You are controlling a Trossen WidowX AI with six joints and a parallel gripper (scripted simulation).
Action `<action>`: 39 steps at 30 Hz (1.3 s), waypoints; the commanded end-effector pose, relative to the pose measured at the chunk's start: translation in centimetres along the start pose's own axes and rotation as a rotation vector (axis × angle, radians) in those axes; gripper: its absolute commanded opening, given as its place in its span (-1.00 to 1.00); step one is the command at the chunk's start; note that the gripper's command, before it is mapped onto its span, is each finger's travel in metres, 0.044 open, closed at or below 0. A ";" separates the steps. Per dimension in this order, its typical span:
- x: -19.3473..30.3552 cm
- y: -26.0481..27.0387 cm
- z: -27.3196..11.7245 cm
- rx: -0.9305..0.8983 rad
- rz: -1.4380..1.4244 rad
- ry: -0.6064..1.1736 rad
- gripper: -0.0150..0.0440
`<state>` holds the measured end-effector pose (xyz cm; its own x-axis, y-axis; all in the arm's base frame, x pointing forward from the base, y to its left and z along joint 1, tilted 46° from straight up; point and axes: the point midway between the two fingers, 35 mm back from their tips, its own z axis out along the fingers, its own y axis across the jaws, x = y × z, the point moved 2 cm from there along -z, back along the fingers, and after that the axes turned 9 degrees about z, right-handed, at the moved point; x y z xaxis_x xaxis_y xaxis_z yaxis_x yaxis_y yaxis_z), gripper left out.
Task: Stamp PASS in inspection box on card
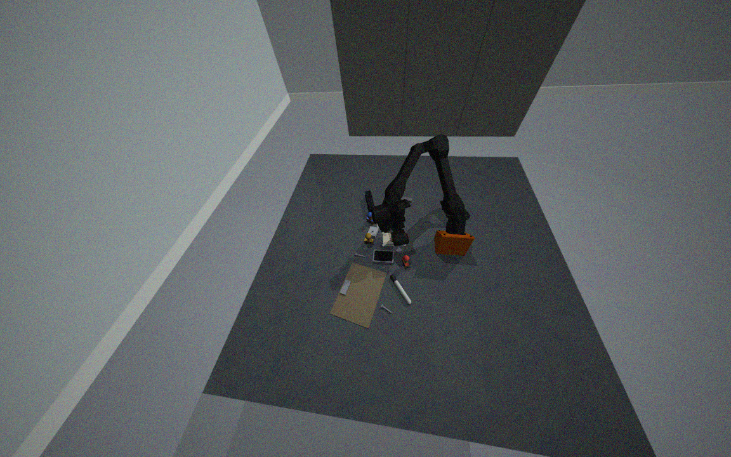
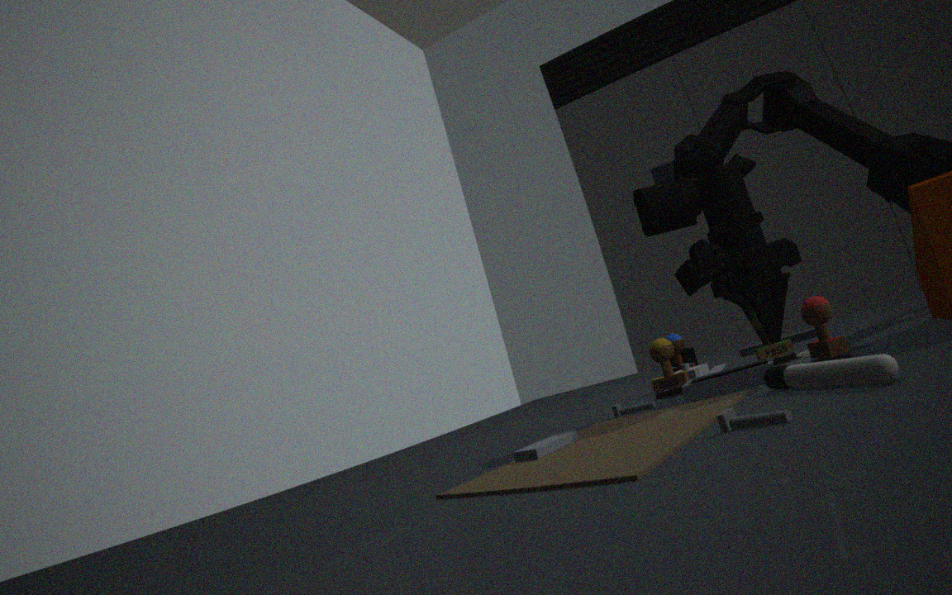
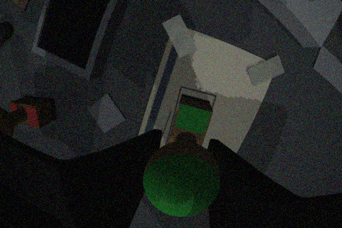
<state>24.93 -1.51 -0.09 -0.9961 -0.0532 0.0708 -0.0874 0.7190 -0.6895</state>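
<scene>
My gripper (image 3: pixel 184 142) (image 2: pixel 773 341) is shut on the green-knobbed PASS stamp (image 3: pixel 182 185) (image 2: pixel 773 349). The stamp is upright over the outlined inspection box (image 3: pixel 212 101) on the pale card (image 3: pixel 224 64). Its block covers much of the box from the wrist view; I cannot tell whether its face touches the card. No print shows in the visible part. The card has a dark blue stripe and is held by tape at two visible corners. The open ink pad (image 1: pixel 382 256) (image 3: pixel 76 18), black in a grey frame, lies beside the card.
A red-knobbed stamp (image 1: pixel 406 259) (image 2: pixel 816 314) stands near the pad. Yellow-knobbed (image 1: pixel 368 237) (image 2: pixel 662 351) and blue-knobbed (image 1: pixel 369 215) stamps stand on the other side. A brown board (image 1: pixel 362 289) (image 2: pixel 612 444), a white marker (image 1: pixel 402 291), small bolts and an orange bin (image 1: pixel 453 244) are also around.
</scene>
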 end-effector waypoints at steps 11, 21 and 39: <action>0.0 -0.1 0.0 0.004 -0.001 0.000 -0.49; 0.0 -0.1 -0.3 0.003 -0.001 0.000 -0.49; -0.1 0.0 -1.5 0.002 -0.002 0.000 -0.49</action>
<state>24.89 -0.90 0.76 -0.9953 -0.0546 0.0805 -0.0953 0.7133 -0.6943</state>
